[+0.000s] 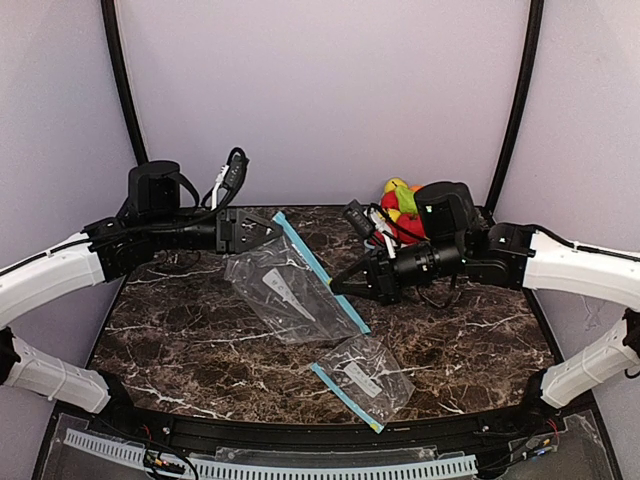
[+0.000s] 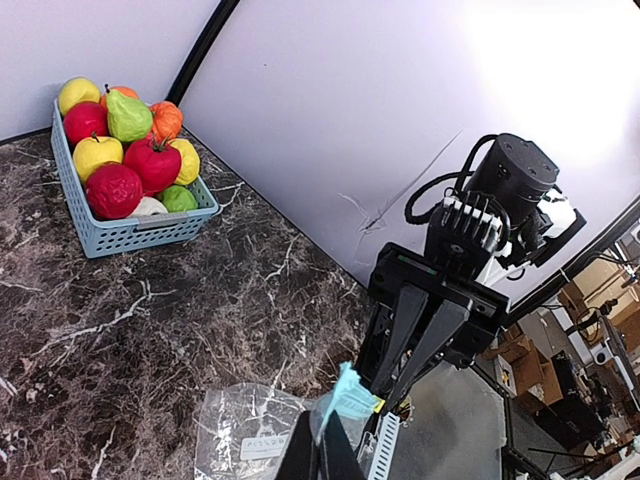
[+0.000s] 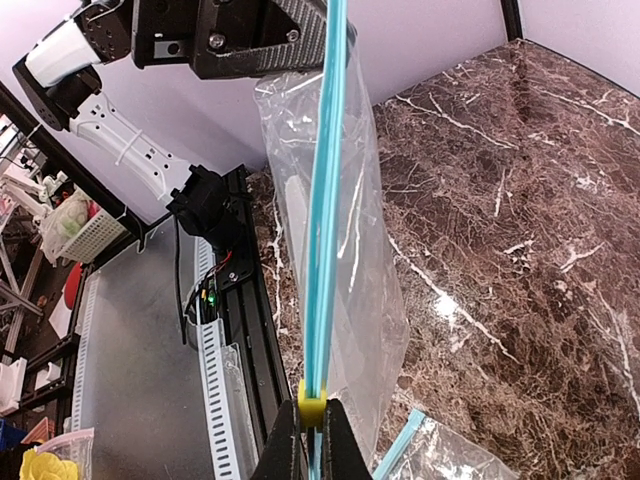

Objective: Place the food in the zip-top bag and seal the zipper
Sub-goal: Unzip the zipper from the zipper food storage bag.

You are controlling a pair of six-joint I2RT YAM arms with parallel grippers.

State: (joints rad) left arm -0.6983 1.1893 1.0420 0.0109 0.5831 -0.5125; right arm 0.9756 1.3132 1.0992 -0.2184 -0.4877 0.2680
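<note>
A large clear zip-top bag [image 1: 290, 290] with a light-blue zipper strip [image 1: 320, 275] is stretched between both grippers above the marble table. My left gripper [image 1: 272, 228] is shut on the strip's far end, as the left wrist view [image 2: 322, 455] shows. My right gripper [image 1: 338, 285] is shut on the yellow slider [image 3: 311, 402] partway along the strip [image 3: 325, 200]. The left wrist view shows that slider [image 2: 376, 405] too. The toy fruits [image 2: 125, 140] lie heaped in a light-blue basket [image 2: 140, 232], which the top view shows behind the right arm [image 1: 400, 200]. No fruit shows inside the bag.
A second, smaller zip-top bag [image 1: 362, 378] lies flat near the table's front edge; its corner shows in the right wrist view [image 3: 450, 455]. A black rail and white slatted strip [image 1: 300, 465] run along the front. Curved black poles and pale walls enclose the back.
</note>
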